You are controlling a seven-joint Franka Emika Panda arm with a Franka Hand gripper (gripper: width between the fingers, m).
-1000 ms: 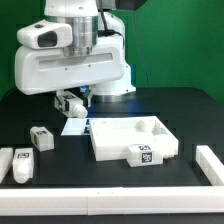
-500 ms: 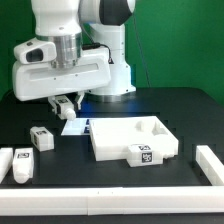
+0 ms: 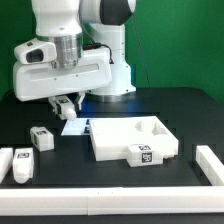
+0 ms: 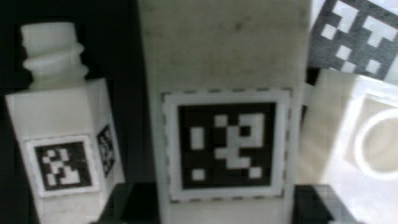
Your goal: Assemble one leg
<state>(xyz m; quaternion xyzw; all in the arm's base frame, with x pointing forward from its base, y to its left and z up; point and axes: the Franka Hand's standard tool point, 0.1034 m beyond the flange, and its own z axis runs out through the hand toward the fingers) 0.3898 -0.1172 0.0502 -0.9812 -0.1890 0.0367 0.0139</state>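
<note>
My gripper hangs over the table at the exterior view's left and is shut on a leg, a small white block with tag stickers. In the wrist view this leg fills the middle, its tag facing the camera, with a dark finger on each side of it and my gripper closed around it. A second leg lies on the table below; in the wrist view it shows a threaded end. Another leg lies nearer the front.
The large white panel with raised rims lies at the middle right, a tagged leg against its front; part of it shows in the wrist view. The marker board lies flat beside it. White rails border the front and the exterior view's right.
Since a second ago the arm's upper part has turned and the gripper with the leg has shifted slightly to the exterior view's left. Over the last half second the arm moved a little with the leg.
</note>
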